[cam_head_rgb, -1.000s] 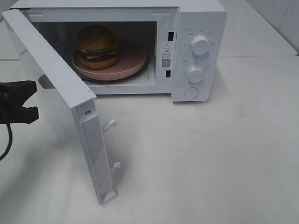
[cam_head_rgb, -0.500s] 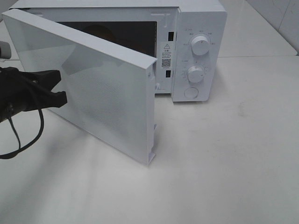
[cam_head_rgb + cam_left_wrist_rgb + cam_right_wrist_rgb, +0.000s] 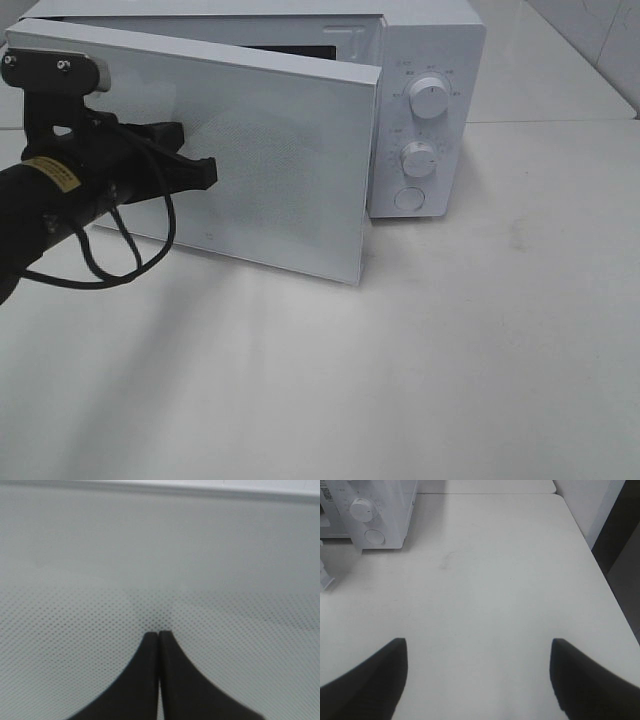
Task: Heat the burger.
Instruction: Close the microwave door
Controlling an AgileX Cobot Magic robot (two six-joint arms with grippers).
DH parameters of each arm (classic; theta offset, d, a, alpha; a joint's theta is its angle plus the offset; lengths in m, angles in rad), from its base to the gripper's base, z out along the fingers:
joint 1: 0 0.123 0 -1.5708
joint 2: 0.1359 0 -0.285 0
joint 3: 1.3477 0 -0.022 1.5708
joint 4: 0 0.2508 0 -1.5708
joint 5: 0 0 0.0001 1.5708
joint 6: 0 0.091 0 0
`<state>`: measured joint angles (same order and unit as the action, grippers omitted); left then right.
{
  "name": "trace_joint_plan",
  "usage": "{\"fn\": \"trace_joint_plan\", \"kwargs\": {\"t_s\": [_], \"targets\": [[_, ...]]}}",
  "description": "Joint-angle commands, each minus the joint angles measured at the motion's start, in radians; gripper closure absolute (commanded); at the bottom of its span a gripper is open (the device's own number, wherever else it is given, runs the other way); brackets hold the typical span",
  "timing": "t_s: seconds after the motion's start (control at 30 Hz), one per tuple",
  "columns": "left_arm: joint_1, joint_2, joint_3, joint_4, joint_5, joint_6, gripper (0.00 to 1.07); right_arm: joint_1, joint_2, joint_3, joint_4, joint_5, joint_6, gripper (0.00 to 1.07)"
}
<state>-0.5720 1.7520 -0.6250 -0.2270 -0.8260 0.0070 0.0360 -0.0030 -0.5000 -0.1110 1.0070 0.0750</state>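
While clenched left gripper (image 3: 208,172) touches microwave door (image 3: 290,150), right gripper (image 3: 477,644) spread, white tabletop (image 3: 470,340)

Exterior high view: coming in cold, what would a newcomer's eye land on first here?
First, the big white microwave door, standing nearly shut across the oven's front at upper left, with only a dark sliver of cavity showing above it. Next, the black left gripper, jaws shut, with its tip at the door's dotted face, apparently pressing it. The burger is out of sight behind the door.

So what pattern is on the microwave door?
White door with tiny dot mesh, clearest in the left wrist view.
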Motion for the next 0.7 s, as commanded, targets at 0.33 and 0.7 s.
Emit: {"fn": "trace_joint_plan", "kwargs": {"t_s": [0.33,0.7], "targets": [[-0.039,0.109,-0.212,-0.063,0.084,0.016,1.07,-0.005,-0.030,0.002,-0.004,-0.010,-0.010,0.31],[-0.039,0.172,-0.340,-0.195,0.122,0.134,1.07,-0.005,-0.030,0.002,-0.004,-0.010,-0.010,0.31]]}}
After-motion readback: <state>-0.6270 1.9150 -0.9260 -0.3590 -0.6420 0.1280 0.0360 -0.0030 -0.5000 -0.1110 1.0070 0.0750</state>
